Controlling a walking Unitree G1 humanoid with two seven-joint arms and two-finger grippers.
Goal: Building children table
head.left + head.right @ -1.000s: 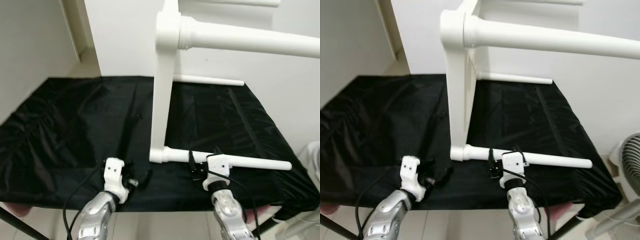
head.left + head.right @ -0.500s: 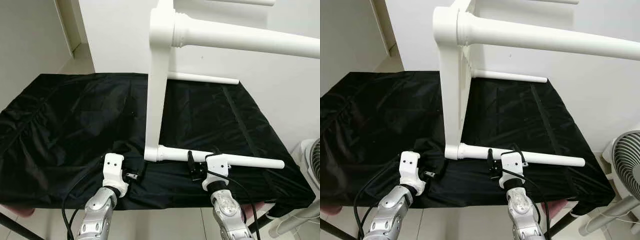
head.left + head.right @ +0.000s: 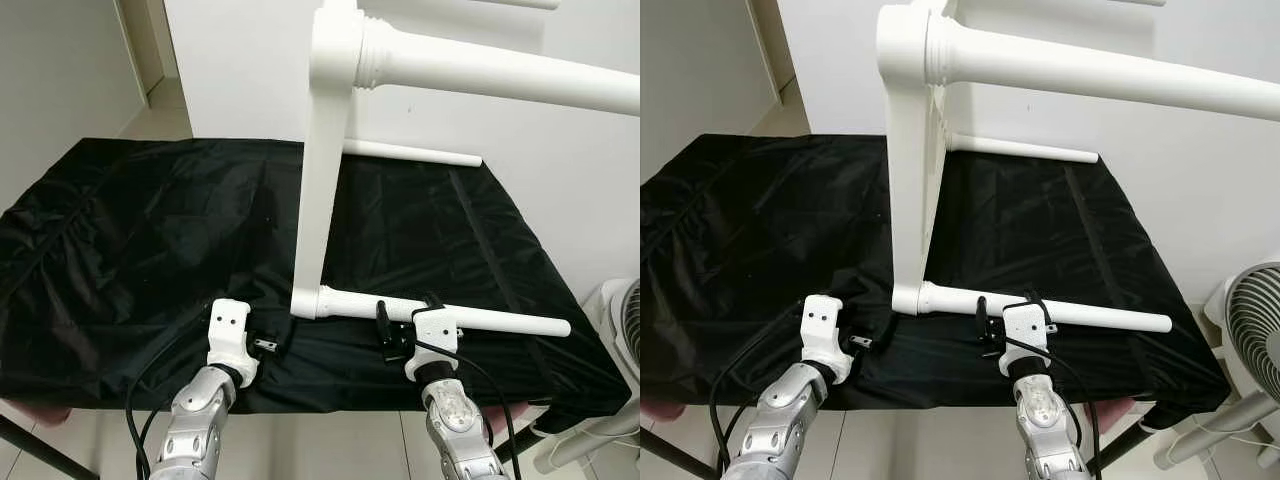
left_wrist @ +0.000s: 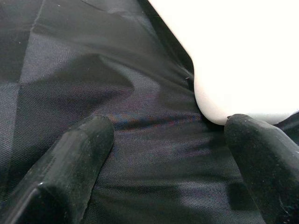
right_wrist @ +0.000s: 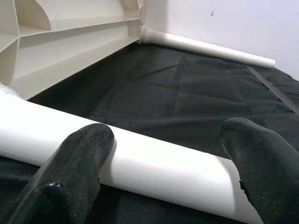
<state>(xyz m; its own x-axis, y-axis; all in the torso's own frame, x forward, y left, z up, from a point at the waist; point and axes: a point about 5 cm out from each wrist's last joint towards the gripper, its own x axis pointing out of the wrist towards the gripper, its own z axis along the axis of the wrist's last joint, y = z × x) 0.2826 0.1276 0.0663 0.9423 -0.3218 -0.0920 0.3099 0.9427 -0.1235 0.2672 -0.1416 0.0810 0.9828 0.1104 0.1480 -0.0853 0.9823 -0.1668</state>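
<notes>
Here, a white children's table (image 3: 322,160) stands on its edge on a black cloth (image 3: 140,240) covering a work surface, tabletop vertical, legs pointing toward the robot's right. The near bottom leg (image 3: 440,314) lies along the cloth by the front edge; the far bottom leg (image 3: 410,153) lies near the white wall (image 3: 250,60); one upper leg (image 3: 500,75) juts out high overhead. Right gripper (image 5: 168,163): fingers spread wide, spaced along the near bottom leg, one fingertip (image 5: 81,158) resting against the leg's front face, the other (image 5: 261,158) just off it, nothing clamped. From the head it sits at the leg's middle stretch (image 3: 405,335). The right wrist camera also takes in the ribbed underside of the tabletop (image 5: 60,37). Left gripper (image 4: 168,154): fingers wide apart, low over the cloth, just short of the tabletop's bottom corner (image 4: 233,60), with one fingertip (image 4: 261,144) close beside that corner; contact cannot be told. Head view places it near the front edge (image 3: 262,347). A white fan (image 3: 1250,340) stands on the floor off the robot's right.
</notes>
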